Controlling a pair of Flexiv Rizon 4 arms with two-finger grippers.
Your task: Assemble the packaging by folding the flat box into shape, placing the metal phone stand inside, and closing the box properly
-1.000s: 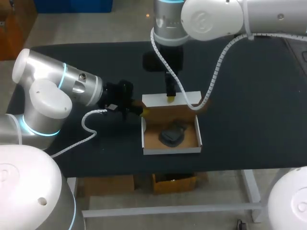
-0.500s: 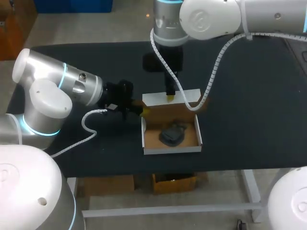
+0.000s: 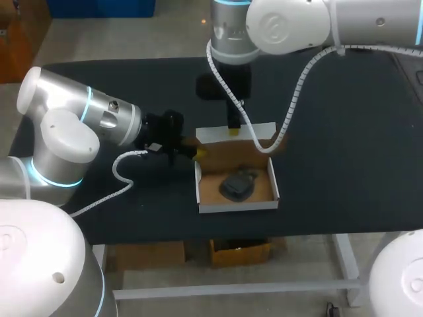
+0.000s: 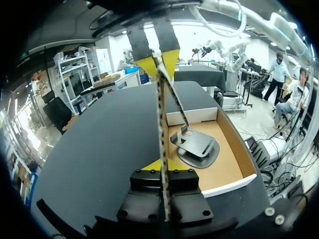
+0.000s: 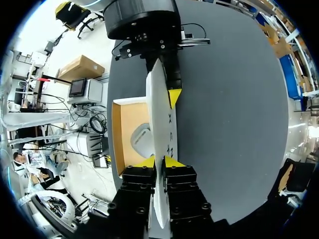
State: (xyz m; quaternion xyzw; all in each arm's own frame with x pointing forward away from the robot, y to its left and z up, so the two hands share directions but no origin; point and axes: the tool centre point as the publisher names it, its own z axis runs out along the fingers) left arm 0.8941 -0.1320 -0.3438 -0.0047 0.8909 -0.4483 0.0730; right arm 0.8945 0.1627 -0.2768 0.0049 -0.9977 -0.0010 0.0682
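Observation:
The open cardboard box (image 3: pixel 201 199) lies mid-table with the dark metal phone stand (image 3: pixel 238 184) inside it. My left gripper (image 3: pixel 198 152) is at the box's far left corner, shut on the thin upright side flap (image 4: pixel 160 114), which runs edge-on between its fingers (image 4: pixel 149 165). Beside that flap, the stand (image 4: pixel 196 147) rests on the brown floor. My right gripper (image 3: pixel 233 133) comes down from the far side and is shut on the white rear lid flap (image 5: pixel 160 119). Its tips (image 5: pixel 158 162) pinch the flap's edge, and the stand (image 5: pixel 141 141) shows beside it.
The black table (image 3: pixel 344 145) lies bare around the box. A white spiral cable (image 3: pixel 291 105) hangs from my right arm over the box's far right corner. My left arm's cable (image 3: pixel 122 175) trails on the table left of the box.
My right gripper has closed onto the rear lid flap. Both arms, the box and the stand have stayed almost where they were.

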